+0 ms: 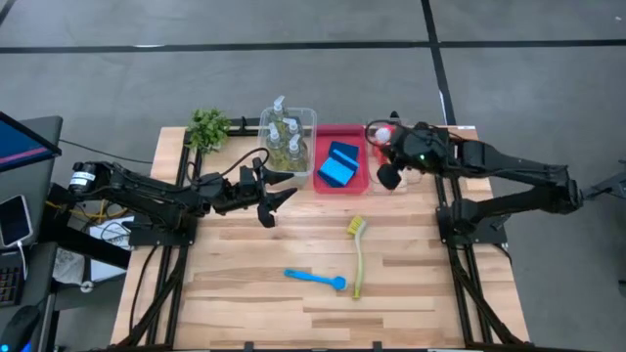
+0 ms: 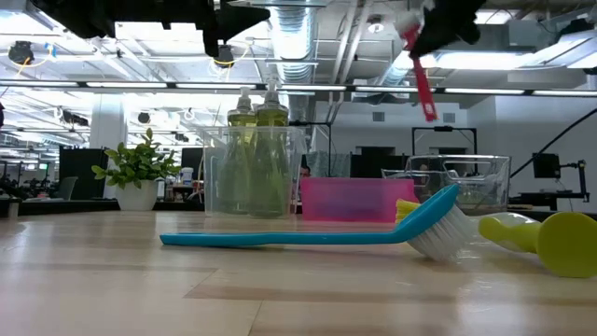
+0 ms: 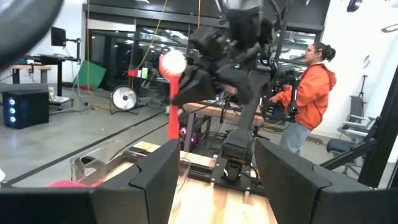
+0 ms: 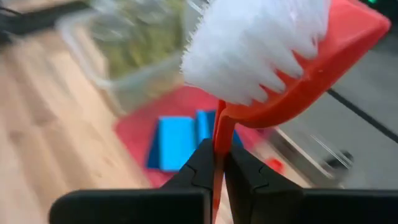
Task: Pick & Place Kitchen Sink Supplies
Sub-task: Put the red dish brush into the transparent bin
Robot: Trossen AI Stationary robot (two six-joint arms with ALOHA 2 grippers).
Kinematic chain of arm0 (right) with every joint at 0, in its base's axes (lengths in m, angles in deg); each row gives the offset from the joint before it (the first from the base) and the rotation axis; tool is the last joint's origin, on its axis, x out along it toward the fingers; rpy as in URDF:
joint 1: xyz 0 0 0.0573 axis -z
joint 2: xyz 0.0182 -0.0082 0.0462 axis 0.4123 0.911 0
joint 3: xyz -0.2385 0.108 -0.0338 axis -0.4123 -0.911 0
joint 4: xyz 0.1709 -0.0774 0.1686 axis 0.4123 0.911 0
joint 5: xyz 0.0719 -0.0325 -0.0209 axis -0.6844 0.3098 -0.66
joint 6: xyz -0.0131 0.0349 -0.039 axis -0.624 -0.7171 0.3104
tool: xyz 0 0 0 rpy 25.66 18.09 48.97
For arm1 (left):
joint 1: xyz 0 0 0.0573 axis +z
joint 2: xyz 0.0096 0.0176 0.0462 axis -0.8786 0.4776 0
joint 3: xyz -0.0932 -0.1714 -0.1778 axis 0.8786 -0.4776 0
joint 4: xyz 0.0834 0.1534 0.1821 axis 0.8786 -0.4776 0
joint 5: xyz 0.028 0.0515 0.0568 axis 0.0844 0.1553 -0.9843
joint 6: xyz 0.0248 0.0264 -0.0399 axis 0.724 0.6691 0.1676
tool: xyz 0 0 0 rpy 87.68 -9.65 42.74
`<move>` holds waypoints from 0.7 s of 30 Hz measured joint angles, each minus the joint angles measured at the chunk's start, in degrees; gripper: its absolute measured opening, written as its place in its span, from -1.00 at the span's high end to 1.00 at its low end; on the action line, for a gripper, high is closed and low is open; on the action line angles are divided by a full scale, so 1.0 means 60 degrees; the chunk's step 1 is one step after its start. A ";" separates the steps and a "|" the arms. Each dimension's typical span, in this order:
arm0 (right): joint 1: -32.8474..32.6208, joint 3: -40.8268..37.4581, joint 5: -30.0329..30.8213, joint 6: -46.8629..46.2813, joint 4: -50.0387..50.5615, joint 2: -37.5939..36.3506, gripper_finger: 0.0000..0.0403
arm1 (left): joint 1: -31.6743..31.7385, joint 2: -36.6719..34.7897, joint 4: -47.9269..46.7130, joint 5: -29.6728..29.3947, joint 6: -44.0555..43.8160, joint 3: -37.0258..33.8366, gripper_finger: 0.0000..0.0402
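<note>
Beside the red tray (image 1: pixel 341 183) holding blue sponges (image 1: pixel 338 164), a red brush (image 4: pixel 292 68) shows white bristles; farther off lie blue (image 1: pixel 315 279) and yellow-green (image 1: pixel 357 256) brushes.

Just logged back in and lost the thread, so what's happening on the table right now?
The right gripper is shut on the red brush, holding it up over the clear tub at the back right. The left gripper hangs open and empty beside the tub of soap bottles. Blue sponges lie in the red tray. The blue brush and the yellow-green brush lie on the table, not yet put away.
</note>
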 joint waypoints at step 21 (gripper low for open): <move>0.3578 0.0000 -0.1570 0.0209 0.1647 0.3121 0.94 | -0.0034 0.0000 -0.0049 0.0002 0.0000 0.0000 -0.05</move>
